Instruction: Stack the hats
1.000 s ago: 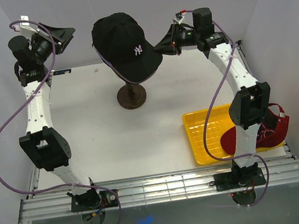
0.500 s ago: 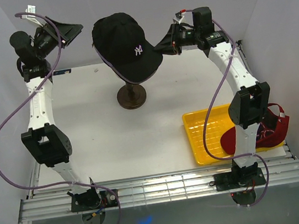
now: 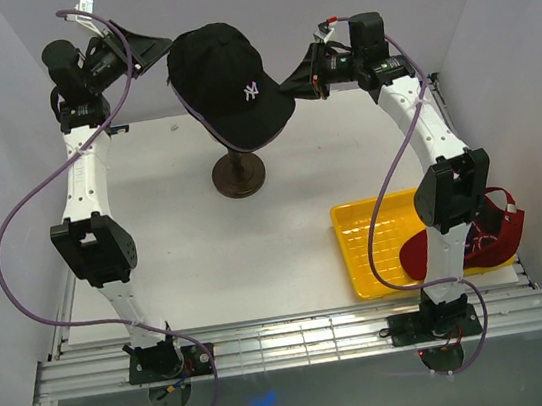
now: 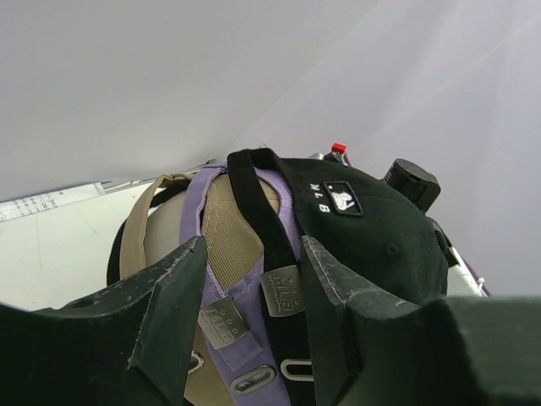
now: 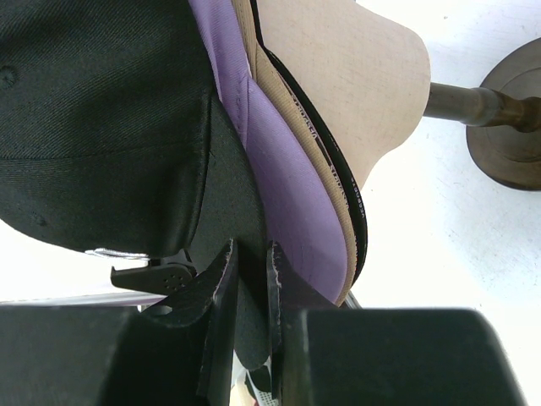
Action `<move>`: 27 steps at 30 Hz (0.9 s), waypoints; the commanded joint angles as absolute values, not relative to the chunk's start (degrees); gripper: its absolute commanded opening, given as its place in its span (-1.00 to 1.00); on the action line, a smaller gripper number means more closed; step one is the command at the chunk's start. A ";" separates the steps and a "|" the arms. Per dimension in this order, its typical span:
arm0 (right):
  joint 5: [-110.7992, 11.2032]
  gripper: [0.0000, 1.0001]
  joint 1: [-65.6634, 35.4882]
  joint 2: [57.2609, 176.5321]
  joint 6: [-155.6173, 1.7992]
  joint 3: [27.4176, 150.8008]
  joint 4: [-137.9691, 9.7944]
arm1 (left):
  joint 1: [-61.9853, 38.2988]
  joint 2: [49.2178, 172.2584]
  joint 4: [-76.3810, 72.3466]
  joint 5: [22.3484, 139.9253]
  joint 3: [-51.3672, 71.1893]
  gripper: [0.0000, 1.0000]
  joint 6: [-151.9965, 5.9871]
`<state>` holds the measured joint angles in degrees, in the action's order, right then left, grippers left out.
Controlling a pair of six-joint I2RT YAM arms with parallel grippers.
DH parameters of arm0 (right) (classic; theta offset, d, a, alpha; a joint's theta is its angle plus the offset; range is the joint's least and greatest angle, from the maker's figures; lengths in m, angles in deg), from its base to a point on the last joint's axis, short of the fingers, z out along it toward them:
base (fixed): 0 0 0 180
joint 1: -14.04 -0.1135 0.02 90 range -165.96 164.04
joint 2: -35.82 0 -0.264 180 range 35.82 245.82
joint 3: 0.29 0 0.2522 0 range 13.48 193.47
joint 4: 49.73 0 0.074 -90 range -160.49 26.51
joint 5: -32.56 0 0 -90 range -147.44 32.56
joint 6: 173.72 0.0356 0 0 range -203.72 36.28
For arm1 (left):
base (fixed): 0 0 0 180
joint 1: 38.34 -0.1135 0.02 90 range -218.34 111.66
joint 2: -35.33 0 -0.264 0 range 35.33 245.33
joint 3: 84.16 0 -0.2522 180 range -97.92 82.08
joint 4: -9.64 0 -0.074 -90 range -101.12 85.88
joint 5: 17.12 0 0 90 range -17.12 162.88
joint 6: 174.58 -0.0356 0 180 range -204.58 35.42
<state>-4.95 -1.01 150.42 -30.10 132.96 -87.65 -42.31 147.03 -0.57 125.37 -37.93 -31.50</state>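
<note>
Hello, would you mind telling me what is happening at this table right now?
Two robot arms are stacking caps on a mannequin head. The black NY cap sits on top, over a lavender cap and a tan cap. The right gripper is shut on its brim, while the left gripper hangs open behind the stack, by the back straps, holding nothing. A red cap lies at the right side of the yellow tray, partly hidden by the right arm, not yet stacked.
</note>
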 commanded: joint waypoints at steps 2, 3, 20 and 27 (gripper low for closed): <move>-14.99 -0.79 -0.55 154.73 -37.32 131.34 -96.10 | -42.12 145.37 -2.54 124.73 -38.51 0.13 -34.48; -14.99 -0.79 -0.46 154.82 -37.32 131.25 -96.01 | -42.03 145.37 -2.71 124.82 -38.42 0.09 -35.01; -15.34 -0.79 -0.55 154.64 -37.49 130.63 -96.10 | -40.80 143.70 -2.29 128.33 -36.22 0.06 -38.89; -15.51 -0.79 -0.55 154.56 -37.49 130.63 -96.19 | -40.63 143.26 -2.01 129.74 -37.27 0.12 -39.23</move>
<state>-4.95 -0.97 150.42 -30.45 132.96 -87.98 -41.68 146.49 -0.50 125.34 -36.68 -37.34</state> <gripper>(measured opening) 0.191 0.555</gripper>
